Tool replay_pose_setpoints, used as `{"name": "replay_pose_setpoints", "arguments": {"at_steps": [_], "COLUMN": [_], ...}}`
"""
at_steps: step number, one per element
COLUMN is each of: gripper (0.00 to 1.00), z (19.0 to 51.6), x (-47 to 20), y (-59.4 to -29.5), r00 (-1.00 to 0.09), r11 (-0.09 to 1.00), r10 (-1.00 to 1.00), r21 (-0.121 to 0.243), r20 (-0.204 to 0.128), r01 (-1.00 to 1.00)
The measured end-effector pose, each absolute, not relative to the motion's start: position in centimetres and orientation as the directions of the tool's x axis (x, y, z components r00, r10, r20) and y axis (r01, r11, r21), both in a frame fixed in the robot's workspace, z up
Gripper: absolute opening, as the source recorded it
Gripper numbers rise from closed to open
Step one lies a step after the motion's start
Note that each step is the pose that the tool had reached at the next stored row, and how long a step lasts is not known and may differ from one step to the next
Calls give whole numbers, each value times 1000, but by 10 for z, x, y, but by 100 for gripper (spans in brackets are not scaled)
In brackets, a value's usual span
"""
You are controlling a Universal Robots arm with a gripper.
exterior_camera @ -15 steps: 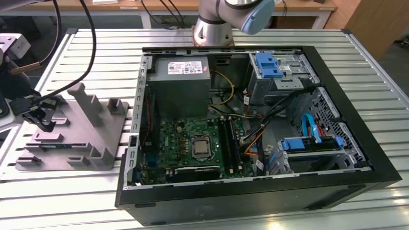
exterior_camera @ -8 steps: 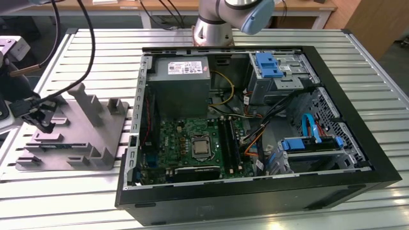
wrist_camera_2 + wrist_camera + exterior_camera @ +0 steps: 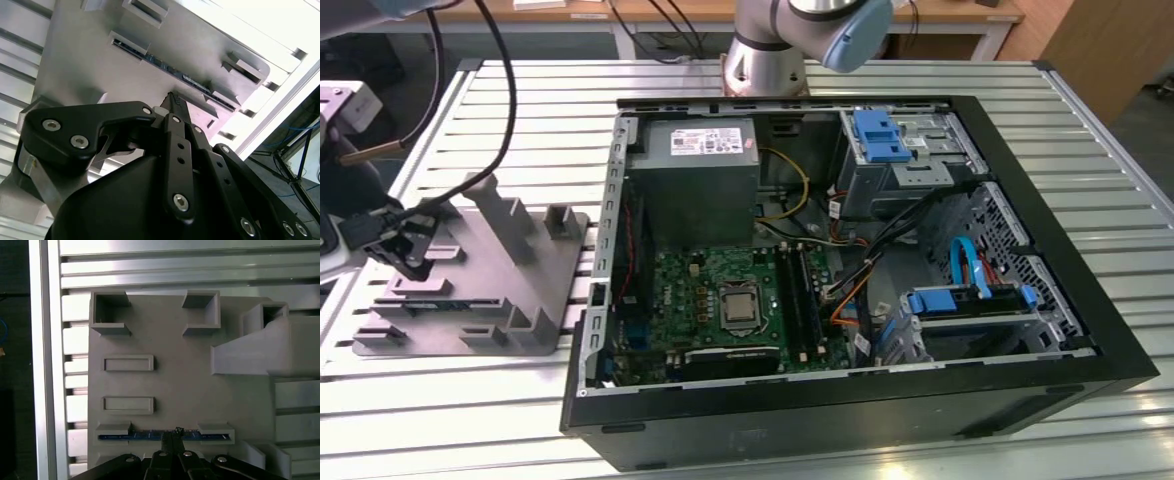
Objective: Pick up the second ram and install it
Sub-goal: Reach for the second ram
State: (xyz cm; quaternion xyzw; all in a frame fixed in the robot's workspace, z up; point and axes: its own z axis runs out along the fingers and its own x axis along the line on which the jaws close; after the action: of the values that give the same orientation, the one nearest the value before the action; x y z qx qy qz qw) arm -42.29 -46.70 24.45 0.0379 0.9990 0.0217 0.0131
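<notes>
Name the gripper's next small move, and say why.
Probably lower straight down onto the second ram: the gripper is lined up over its middle, and the stick stands on edge in the grey holder, not yet lifted.

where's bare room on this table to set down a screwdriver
Bare table slats lie between the grey holder and the table's front edge, at the exterior view's lower left, and behind the holder toward the far edge. Crowded: inside the pc case, full of cables, and the holder's end where the gripper hangs over the second ram.
</notes>
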Motion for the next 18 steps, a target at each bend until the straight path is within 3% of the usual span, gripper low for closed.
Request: {"name": "replay_pose_setpoints", "arguments": {"at_steps": [18], "gripper": [10], "z": [231], "x": [-422], "y": [-468], "r00": [-998], "r11": [997], "r10": [63], "r21": [37], "r20": [-7], "r01": [63]}}
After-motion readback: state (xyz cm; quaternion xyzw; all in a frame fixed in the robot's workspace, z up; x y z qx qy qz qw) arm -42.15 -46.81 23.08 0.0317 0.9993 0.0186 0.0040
